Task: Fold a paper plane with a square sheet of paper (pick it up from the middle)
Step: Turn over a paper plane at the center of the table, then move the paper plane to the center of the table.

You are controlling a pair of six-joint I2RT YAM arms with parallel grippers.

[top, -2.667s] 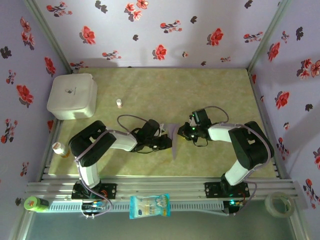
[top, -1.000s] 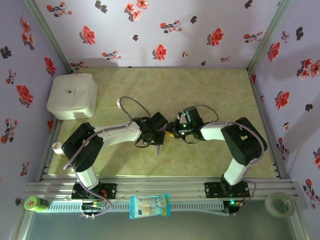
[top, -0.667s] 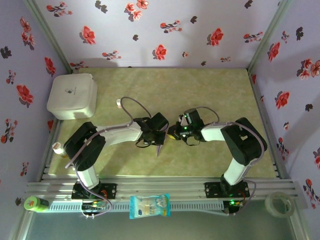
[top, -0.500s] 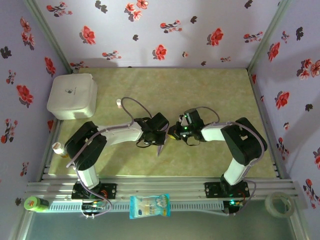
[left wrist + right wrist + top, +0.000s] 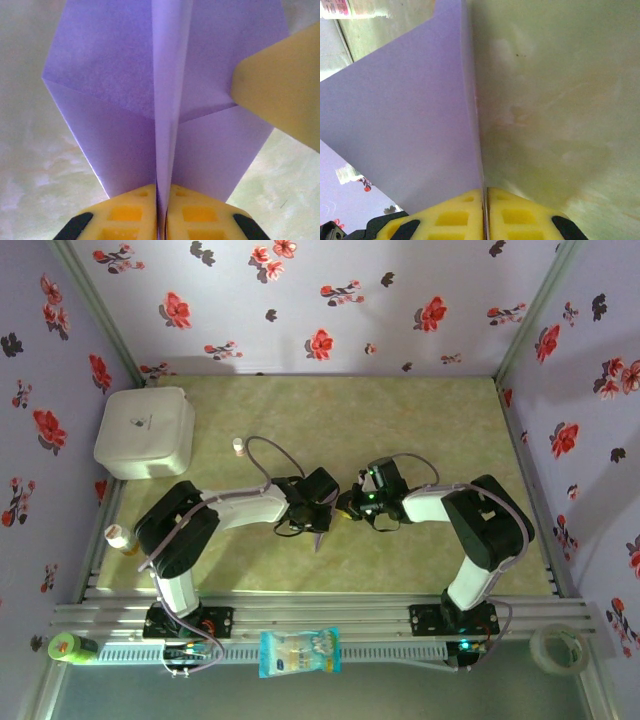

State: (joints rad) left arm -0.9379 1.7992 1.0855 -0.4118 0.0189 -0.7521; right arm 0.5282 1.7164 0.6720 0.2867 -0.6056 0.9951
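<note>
In the top external view, you would have found the paper plane (image 5: 319,536) near the middle of the table (image 5: 430,420). It was held between both hands, the left hand (image 5: 321,510) reaching it from the left and the right hand (image 5: 347,506) from the right, with the two hands almost meeting. Its pointed end projected from under the left hand toward the near edge of the table. Judge the long axis as running near-to-far, across the line joining the two hands. In the left wrist view, the left hand (image 5: 161,200) was closed on the centre crease, its two yellow pads pressed together with the folded paper between them. The paper plane (image 5: 115,95) ran straight out from that hand, its long axis in line with the fingers and one flap spread to each side. A yellow fingertip (image 5: 285,95), which you should take to be the right hand's, met the outer edge of the right-side flap. In the right wrist view, the right hand (image 5: 485,200) was likewise closed, its pads together on a thin edge of the paper. The lilac panel (image 5: 405,130) spread to the left of the pad line, and bare table (image 5: 555,100) lay to the right. Neither arm was the nearer one, since both already gripped the work. Treat the crease axis as the reference for the coming move.
</note>
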